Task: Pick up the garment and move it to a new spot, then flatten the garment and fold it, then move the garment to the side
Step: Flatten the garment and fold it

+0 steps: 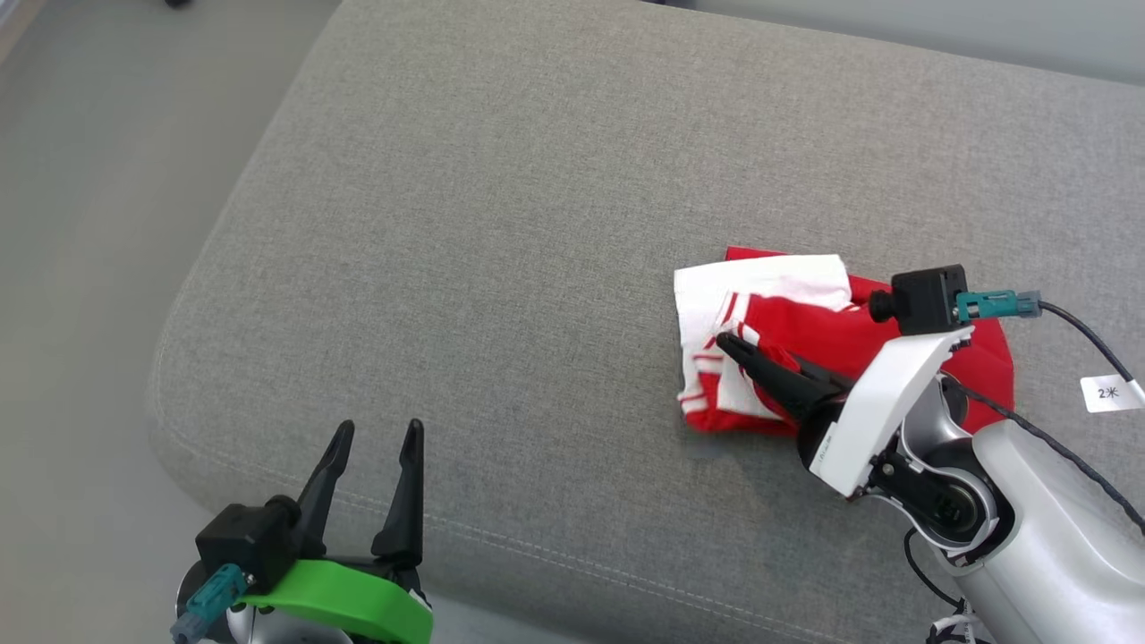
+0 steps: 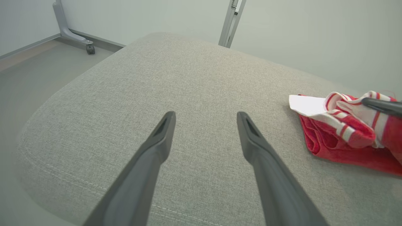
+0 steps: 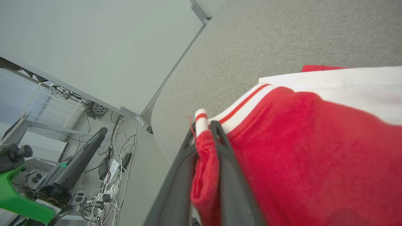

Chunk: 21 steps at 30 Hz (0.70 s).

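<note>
Your garment [image 1: 805, 322] lies on the grey cushion [image 1: 537, 224], toward its right side and well in from the front seam. It is a red piece with white panels and thin red-and-white stripes, bunched into a rough folded packet. A white flap sits on top at the far left corner, and red cloth spreads under and behind it.

Your right hand [image 1: 729, 344] reaches in from the lower right, its fingers pointing up and left across the packet. Look at the right wrist view: the two fingers of this hand [image 3: 203, 125] stand close together with a roll of red cloth pinched between them, and a striped white tip pokes out just past the fingertips. So this hand is gripping the garment [image 3: 298, 141] by a fold near its left edge. In the left wrist view you can see one finger [image 2: 380, 105] of that hand lying over the raised striped fold. There the garment [image 2: 339, 138] rests on the cushion [image 2: 188, 78], with its lower red layer flat on the fabric.

Your left hand [image 1: 377, 429] hangs at the lower left, over the cushion's front corner, well apart from the garment. Its fingers are spread wide with nothing between them, as the left wrist view shows [image 2: 205, 117]. They touch no cloth.

Beyond the cushion you can see a pale floor [image 1: 89, 268] to the left.
</note>
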Motion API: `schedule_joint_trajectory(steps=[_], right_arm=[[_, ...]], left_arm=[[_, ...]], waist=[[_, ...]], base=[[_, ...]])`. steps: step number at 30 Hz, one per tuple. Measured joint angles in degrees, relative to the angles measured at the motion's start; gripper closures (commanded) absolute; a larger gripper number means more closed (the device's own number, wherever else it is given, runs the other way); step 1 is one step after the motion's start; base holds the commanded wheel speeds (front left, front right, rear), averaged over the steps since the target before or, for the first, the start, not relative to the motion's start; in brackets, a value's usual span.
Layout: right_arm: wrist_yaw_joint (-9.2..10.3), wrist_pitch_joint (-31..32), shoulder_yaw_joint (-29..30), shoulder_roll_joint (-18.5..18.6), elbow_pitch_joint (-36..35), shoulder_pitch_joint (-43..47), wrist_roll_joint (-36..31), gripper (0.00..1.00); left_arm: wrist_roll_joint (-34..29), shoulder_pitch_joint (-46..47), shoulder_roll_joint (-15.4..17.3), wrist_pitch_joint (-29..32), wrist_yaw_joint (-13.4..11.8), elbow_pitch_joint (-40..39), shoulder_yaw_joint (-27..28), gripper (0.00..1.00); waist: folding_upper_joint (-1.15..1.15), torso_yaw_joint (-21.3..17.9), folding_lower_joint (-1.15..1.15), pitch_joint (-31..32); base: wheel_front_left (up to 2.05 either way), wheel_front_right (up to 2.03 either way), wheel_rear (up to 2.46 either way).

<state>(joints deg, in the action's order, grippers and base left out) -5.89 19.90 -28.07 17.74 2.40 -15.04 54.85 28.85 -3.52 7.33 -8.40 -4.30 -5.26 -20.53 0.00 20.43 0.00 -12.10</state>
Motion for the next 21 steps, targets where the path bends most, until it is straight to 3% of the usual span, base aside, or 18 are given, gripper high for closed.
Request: schedule_joint_trajectory(steps=[7, 9, 10, 11, 13, 17, 21], right_arm=[[1.48, 0.3, 0.4, 0.1, 0.1, 0.0, -1.0, 1.00], [1.81, -0.2, 0.9, 0.1, 0.1, 0.0, -1.5, 0.65], [1.91, -0.3, 1.1, 0.1, 0.1, 0.0, -1.6, 0.62], [1.91, -0.4, 1.2, 0.2, 0.0, 0.0, -1.6, 0.52], [1.96, -0.7, 1.6, 0.1, -0.2, 0.0, -1.6, 0.19], [1.97, -0.8, 2.1, 1.1, -1.4, -0.1, -2.0, 0.10], [2.45, -1.3, 3.4, 3.7, -2.5, -0.1, -3.4, 0.09]], left_arm=[[0.0, 0.0, 0.2, -0.2, 0.0, 0.2, 0.5, 0.00], [0.0, 0.0, 0.4, -0.3, 0.0, 0.2, 0.5, 0.00], [0.0, 0.0, 0.5, -0.3, 0.0, 0.2, 0.5, 0.00], [0.0, 0.0, 0.5, -0.6, 0.0, 0.2, 0.5, 0.00], [0.0, 0.0, 0.5, -0.6, 0.0, 0.2, 0.6, 0.00], [0.0, 0.0, 0.8, -0.5, 0.1, 0.2, 0.5, 0.00], [0.0, 0.2, 0.8, -0.5, 0.3, 0.2, 0.3, 0.00]], waist=[[0.00, -1.8, 0.00, 0.1], [0.00, -2.4, 0.00, 0.1], [0.00, -2.6, 0.00, 0.0], [0.00, -2.9, 0.00, 0.0], [0.00, -3.5, 0.00, -0.1], [0.00, -4.4, 0.00, -0.2], [0.00, -4.8, 0.00, -0.3]], base=[[0.00, 0.00, 0.00], [0.00, 0.00, 0.00], [0.00, 0.00, 0.00], [0.00, 0.00, 0.00], [0.00, 0.00, 0.00], [0.00, 0.00, 0.00], [0.00, 0.00, 0.00]])
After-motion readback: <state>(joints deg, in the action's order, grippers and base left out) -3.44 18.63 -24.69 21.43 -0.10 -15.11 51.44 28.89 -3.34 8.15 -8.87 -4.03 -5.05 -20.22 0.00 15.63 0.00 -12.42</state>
